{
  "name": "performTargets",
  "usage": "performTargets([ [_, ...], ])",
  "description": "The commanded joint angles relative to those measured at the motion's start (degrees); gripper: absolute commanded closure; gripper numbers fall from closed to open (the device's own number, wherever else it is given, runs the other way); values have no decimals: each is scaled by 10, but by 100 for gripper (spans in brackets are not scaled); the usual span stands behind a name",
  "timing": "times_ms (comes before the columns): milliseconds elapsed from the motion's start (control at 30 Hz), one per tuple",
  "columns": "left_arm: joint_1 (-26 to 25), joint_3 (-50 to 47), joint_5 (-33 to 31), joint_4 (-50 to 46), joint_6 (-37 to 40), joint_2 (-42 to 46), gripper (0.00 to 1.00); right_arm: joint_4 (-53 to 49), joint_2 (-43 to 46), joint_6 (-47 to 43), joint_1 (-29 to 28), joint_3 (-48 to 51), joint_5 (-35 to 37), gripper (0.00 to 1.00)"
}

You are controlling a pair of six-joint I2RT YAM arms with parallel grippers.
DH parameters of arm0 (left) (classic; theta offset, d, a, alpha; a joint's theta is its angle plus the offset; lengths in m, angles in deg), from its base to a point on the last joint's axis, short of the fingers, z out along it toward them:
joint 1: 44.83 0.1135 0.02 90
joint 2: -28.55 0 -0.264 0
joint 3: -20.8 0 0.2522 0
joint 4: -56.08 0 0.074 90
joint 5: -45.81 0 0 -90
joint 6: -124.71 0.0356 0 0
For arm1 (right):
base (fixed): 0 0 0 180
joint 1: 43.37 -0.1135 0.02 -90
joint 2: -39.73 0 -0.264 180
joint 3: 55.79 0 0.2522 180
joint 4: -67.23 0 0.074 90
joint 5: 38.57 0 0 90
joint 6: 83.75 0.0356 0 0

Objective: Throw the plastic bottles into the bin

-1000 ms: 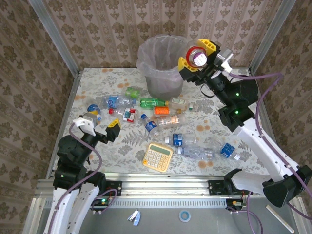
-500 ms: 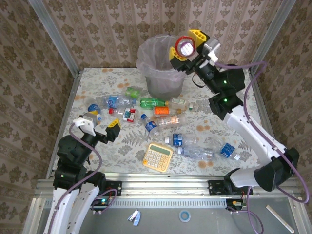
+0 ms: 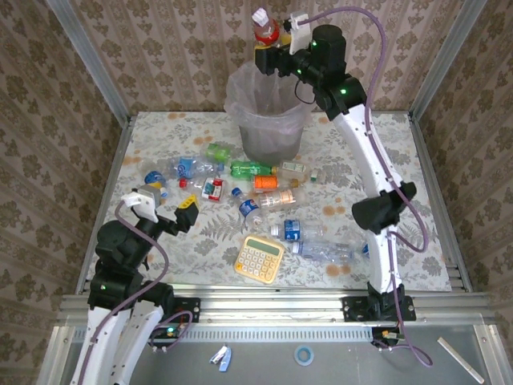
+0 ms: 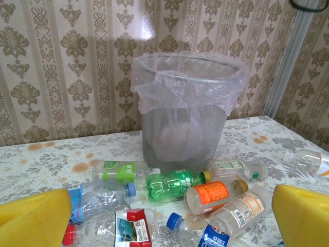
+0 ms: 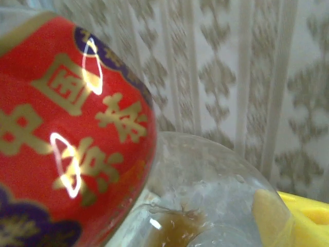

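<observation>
fingers of the right arm (image 3: 267, 44) open to release a clear plastic bottle with a red label (image 3: 262, 24) above the round grey bin lined with a pinkish bag (image 3: 271, 136). left arm's fingers (image 3: 166, 205) hang released, spread wide, near bottles (image 3: 321, 249) strewn on the floral desk (image 3: 401, 160).

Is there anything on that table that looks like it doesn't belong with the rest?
Yes: a yellow calculator lies among the plastic bottles scattered on the table, toward the arms' side. It is the one thing lying there that is not a bottle. The bottles themselves look mostly whole.
</observation>
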Motion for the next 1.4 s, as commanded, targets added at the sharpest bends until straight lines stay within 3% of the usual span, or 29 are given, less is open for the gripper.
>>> performTargets([
  [0,3,5,6,8,-10,-3,0,-229,-38,28,12,-98,14,6],
  [233,3,5,6,8,-12,-4,0,-218,69,31,18,19,-8,1],
  [567,3,15,4,-3,-19,-15,0,-87,316,35,13,346,-59,0],
  [767,2,21,13,-4,-23,-31,0,-65,410,46,13,456,-55,0],
  [967,3,18,5,-1,-20,-23,0,-145,444,67,13,488,-13,0],
  [1200,3,18,-3,-3,-24,-25,0,-112,508,69,13,602,-24,0],
  [1367,3,41,-50,-42,-26,-55,0,-96,526,74,12,650,-47,0],
])
